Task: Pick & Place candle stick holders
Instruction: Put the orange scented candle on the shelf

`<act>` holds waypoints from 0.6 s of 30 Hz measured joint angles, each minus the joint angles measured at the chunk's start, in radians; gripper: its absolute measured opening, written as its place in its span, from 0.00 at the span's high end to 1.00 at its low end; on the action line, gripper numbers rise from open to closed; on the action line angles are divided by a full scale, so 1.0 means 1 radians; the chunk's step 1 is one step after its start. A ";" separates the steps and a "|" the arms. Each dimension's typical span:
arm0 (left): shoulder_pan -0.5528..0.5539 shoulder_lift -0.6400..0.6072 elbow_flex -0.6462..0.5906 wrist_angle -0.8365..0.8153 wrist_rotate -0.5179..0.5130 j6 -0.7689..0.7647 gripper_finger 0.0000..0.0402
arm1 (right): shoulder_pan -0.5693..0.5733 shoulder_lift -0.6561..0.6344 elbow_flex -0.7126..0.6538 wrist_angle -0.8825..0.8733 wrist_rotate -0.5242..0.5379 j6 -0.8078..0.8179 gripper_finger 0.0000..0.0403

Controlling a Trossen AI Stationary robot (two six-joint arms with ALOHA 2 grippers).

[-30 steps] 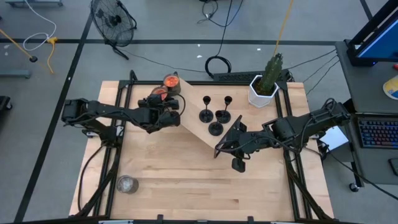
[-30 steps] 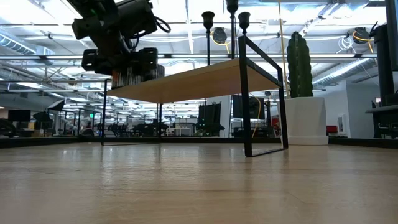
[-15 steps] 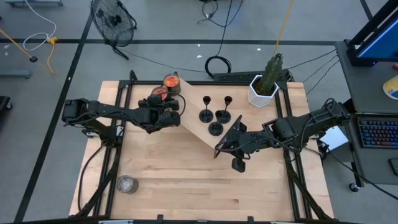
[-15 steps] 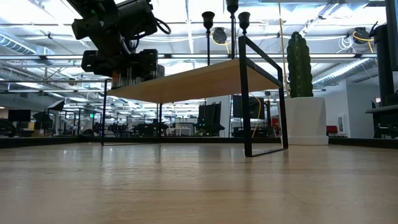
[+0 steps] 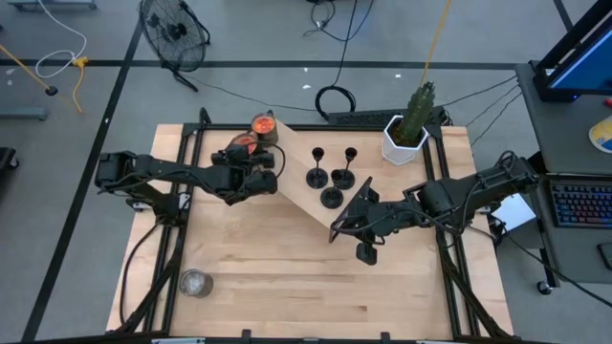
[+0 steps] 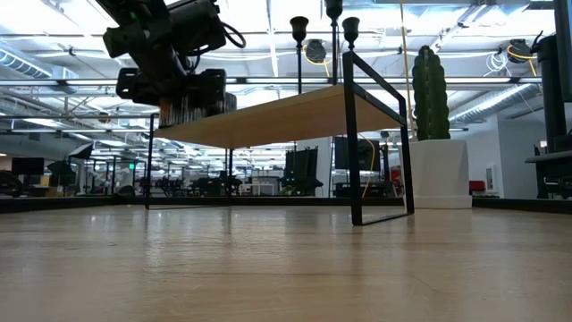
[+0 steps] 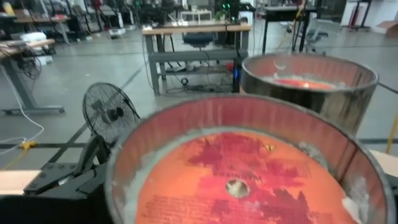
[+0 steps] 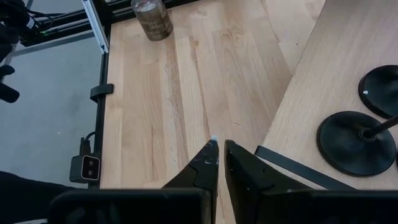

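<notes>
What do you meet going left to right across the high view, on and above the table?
Grey jar → left gripper by the orange jars → candle holders → right gripper → cactus pot.

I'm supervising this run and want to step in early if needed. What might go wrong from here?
1. The left claw sits at the two orange-filled glass jars on the raised wooden shelf, not at the small black candle stick holders; it may take the wrong thing.
2. The holders stand close together on thin stems, so the right claw, shut beside the shelf edge, might topple one.
</notes>
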 joint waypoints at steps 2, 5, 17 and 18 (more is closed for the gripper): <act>-0.001 0.000 0.000 0.001 -0.026 0.001 0.03 | 0.000 0.000 0.000 0.000 0.000 -0.001 0.96; -0.001 0.000 0.000 0.001 -0.055 0.002 0.06 | 0.000 0.000 0.000 0.000 0.000 -0.002 0.96; 0.001 -0.050 0.000 0.011 -0.099 0.057 0.01 | 0.000 0.000 0.000 0.000 0.000 -0.002 0.96; 0.002 -0.058 0.000 0.013 -0.096 0.073 0.02 | 0.000 0.000 0.000 0.000 0.000 -0.002 0.96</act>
